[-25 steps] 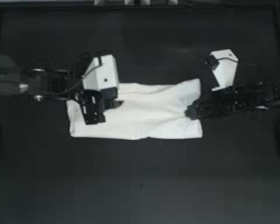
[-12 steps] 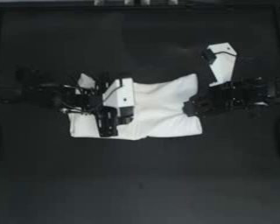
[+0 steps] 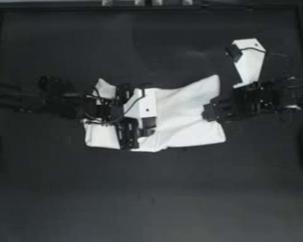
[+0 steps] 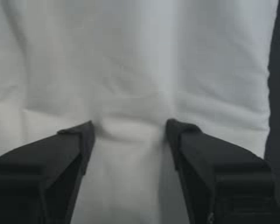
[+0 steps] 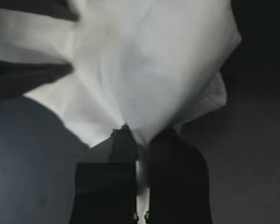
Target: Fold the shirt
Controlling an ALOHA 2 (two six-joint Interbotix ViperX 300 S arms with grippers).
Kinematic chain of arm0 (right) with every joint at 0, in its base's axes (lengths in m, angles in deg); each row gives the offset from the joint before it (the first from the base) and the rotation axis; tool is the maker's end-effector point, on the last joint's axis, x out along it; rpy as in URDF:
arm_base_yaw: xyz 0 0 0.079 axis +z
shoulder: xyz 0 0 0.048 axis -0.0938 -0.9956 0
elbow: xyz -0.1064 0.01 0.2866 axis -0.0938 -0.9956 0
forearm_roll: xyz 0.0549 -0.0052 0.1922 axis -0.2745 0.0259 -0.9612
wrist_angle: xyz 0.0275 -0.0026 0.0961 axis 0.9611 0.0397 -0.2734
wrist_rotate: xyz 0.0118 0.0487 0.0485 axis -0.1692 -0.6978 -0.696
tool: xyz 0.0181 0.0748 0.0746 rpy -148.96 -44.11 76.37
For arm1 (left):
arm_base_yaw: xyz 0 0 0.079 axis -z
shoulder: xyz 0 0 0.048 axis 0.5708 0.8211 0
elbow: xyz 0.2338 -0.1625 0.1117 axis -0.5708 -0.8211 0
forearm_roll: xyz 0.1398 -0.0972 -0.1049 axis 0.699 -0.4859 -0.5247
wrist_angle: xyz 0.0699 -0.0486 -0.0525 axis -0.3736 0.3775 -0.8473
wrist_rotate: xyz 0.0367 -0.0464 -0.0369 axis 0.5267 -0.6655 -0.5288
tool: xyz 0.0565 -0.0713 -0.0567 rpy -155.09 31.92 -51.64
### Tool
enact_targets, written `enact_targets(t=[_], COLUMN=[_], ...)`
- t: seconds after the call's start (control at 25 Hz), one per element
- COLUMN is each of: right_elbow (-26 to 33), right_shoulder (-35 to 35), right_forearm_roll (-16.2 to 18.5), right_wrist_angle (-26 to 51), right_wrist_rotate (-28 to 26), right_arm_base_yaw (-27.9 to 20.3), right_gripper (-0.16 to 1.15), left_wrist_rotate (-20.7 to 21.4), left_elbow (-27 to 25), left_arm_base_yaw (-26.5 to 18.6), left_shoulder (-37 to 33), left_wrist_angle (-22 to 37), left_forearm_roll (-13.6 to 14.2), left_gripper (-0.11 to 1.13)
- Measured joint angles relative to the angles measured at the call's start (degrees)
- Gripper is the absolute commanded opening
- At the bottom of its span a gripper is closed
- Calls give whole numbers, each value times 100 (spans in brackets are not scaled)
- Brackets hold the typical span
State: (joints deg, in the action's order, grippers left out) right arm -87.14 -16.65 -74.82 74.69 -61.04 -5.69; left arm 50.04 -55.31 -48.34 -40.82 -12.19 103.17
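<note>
Item: the shirt [image 3: 179,113], white, soft, creased. It lies near the middle of the dark bench [image 3: 147,198], spread fairly flat in a rough rectangle.

Left claw [image 3: 134,134]: reaches in over the shirt's left half. In the left wrist view we find its jaws standing apart, tips pressed down into the cloth, with a small ridge of fabric [image 4: 133,129] bunched between them. We count it as not yet clamped.

Right claw [image 3: 211,113]: sits at the shirt's right edge. In the right wrist view we see its jaws drawn together on a pinch of cloth, the fabric fanning out tight from that point [image 5: 139,144]. We count it as clamped on the shirt.

Step in hand, as we judge it: a mid-fold grasp. The right side is held and the left claw is placed to take a second hold on the opposite side.

Next move, as we judge it: the left jaws need to come together on the ridge between them. We would want only the upper layer taken, or the whole shirt may lift. Then both holds should travel together, keeping the cloth taut so the fold lands straight.

Risk noted: uneven tension could drag the shirt across the bench.
</note>
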Motion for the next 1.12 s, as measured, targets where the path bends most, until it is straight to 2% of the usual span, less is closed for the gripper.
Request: enact_targets(t=[0.4, 0.68, 1.12], right_elbow=[492, 659, 642], right_shoulder=[0, 9, 255], right_forearm_roll=[-88, -202, -202], right_wrist_angle=[615, 703, 1107], right_wrist_rotate=[44, 264, 360], right_arm_base_yaw=[-167, -281, -308], right_gripper=[6, 6, 6], left_wrist_rotate=[-18, -26, 18], left_elbow=[545, 1063, 1230], left_arm_base_yaw=[158, 255, 264], left_shoulder=[483, 844, 861], left_wrist_angle=[-290, -316, -185], left_forearm_roll=[-141, -158, -132], left_gripper=[87, 87, 87])
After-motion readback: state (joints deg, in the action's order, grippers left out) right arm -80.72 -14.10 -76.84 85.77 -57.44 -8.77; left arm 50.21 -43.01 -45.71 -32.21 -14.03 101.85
